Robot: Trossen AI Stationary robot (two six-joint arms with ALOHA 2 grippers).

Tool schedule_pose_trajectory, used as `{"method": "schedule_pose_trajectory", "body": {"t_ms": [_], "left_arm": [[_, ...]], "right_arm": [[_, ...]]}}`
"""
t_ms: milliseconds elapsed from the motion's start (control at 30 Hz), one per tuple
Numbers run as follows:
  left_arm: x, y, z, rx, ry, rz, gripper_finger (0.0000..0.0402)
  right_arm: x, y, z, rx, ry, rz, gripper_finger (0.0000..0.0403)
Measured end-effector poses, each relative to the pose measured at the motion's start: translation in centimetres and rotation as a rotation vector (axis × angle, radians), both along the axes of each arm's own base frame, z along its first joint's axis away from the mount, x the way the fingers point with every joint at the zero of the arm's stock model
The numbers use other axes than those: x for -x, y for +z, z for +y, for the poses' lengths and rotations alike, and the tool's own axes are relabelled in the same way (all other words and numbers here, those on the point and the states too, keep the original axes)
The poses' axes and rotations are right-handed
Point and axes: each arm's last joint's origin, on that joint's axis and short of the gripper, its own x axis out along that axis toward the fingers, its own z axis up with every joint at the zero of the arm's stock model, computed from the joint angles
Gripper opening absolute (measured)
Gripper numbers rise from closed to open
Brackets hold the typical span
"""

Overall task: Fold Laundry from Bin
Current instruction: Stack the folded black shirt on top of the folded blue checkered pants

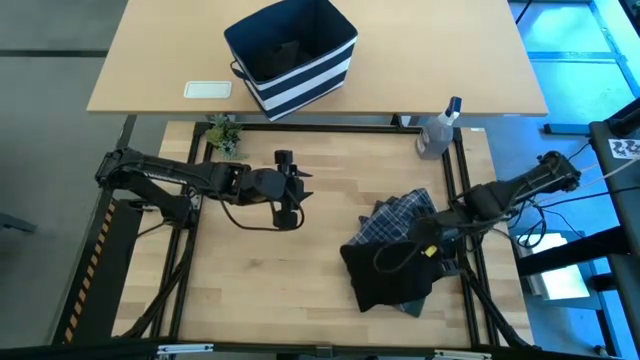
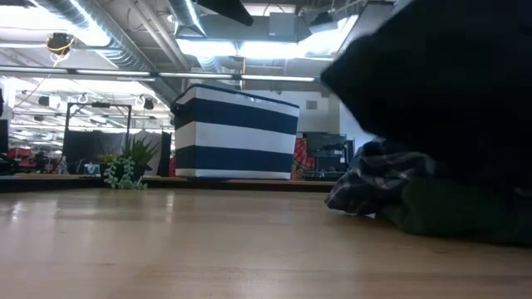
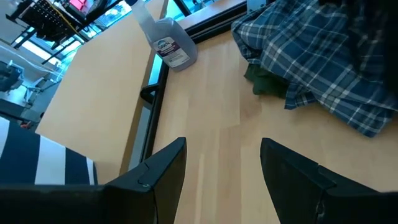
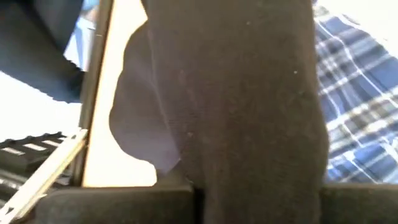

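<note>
**Right arm has the black garment; left arm waits across the boards**

The right gripper (image 1: 428, 248) is clamped on the black garment (image 1: 385, 275), which hangs down from it over the heap near the worktop's right edge. Under and beside that cloth lie the plaid shirt (image 1: 395, 222) and a sliver of the olive-green garment (image 3: 266, 84). The left gripper (image 1: 292, 190) hovers over the middle of the worktop, fingers wide apart and empty, pointing toward the heap. So the laundry lies to the left arm's right, with bare boards between them; the right arm is plainly nearer. The bin (image 1: 292, 55) stands on the far table, behind both arms.
</note>
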Motion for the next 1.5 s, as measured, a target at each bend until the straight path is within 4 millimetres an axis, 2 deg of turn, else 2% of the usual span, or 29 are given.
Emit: {"method": "schedule_pose_trajectory", "body": {"t_ms": [100, 267, 500, 633, 767, 933, 1133, 1500], "left_arm": [[0.0, 0.0, 0.4, 0.000, 0.014, 0.000, 0.0199], [-0.1, 0.0, 1.0, 0.034, 0.014, -0.003, 0.0199], [-0.1, 0.0, 1.4, 0.039, 0.021, -0.004, 0.0199], [-0.1, 0.0, 1.4, 0.039, 0.020, -0.004, 0.0199], [-0.1, 0.0, 1.4, 0.039, 0.020, -0.004, 0.0199], [-0.1, 0.0, 1.3, 0.039, 0.016, -0.003, 0.0199], [-0.1, 0.0, 1.3, 0.040, 0.016, -0.003, 0.0199], [-0.1, 0.0, 1.2, 0.041, 0.013, -0.003, 0.0199]], "right_arm": [[0.2, 1.4, 0.7, -0.026, 0.021, -0.024, 0.0041], [1.0, 5.0, 1.7, -0.064, 0.026, -0.107, 0.0041], [1.7, 8.4, 2.8, 0.028, 0.070, -0.202, 0.0041], [1.4, 8.9, 2.4, 0.204, -0.003, -0.218, 0.0041], [1.3, 9.4, 1.4, 0.364, -0.220, -0.303, 0.0041], [1.1, 9.4, 0.9, 0.384, -0.335, -0.315, 0.0041], [1.4, 9.0, 0.5, 0.440, -0.379, -0.293, 0.0041], [1.3, 8.9, 0.7, 0.367, -0.496, -0.274, 0.0041]]}}
